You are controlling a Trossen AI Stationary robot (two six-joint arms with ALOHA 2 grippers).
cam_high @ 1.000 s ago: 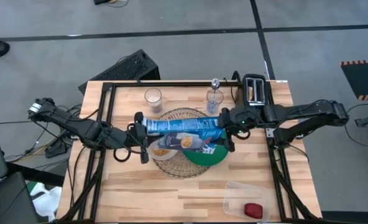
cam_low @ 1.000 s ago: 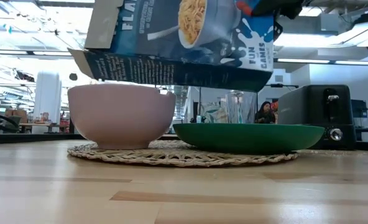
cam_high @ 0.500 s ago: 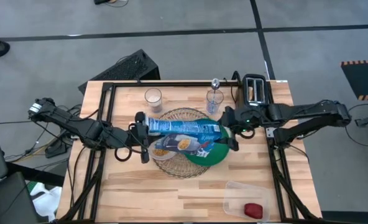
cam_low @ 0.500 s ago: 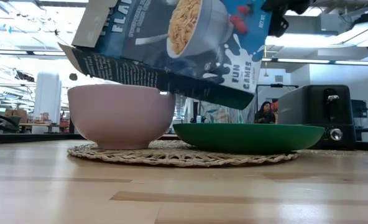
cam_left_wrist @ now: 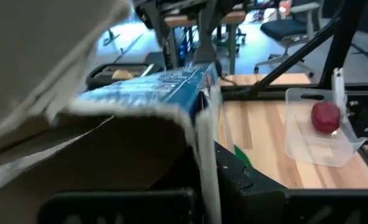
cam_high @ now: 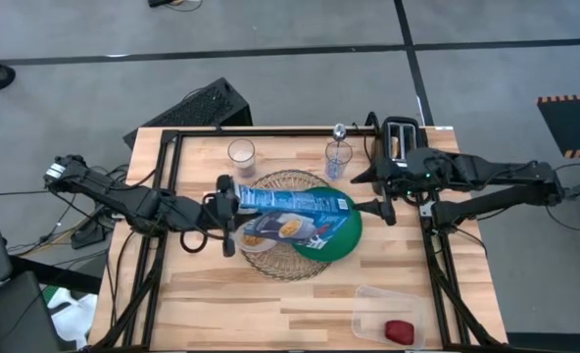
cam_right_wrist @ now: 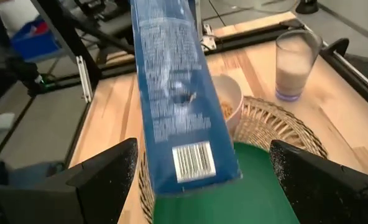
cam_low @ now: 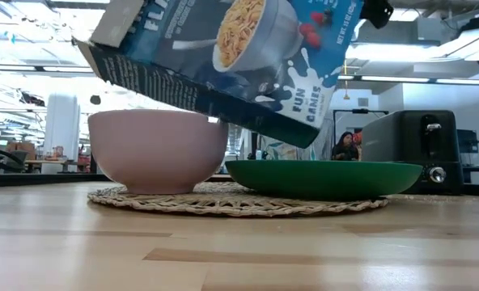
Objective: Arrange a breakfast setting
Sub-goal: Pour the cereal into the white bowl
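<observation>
Left claw (cam_high: 223,209) is clamping the tilted cereal box (cam_high: 295,204) over the white bowl (cam_high: 264,233), while the wide-open right claw (cam_high: 376,193) is drawing back from its base.

I saw a blue-and-white cereal box (cam_high: 290,203) printed with golden flakes, a pale pink-white bowl (cam_low: 158,149), a dark green plate (cam_low: 324,176), a tan woven mat (cam_low: 239,202), a red apple (cam_high: 399,330) and a black toaster (cam_low: 424,149).
</observation>
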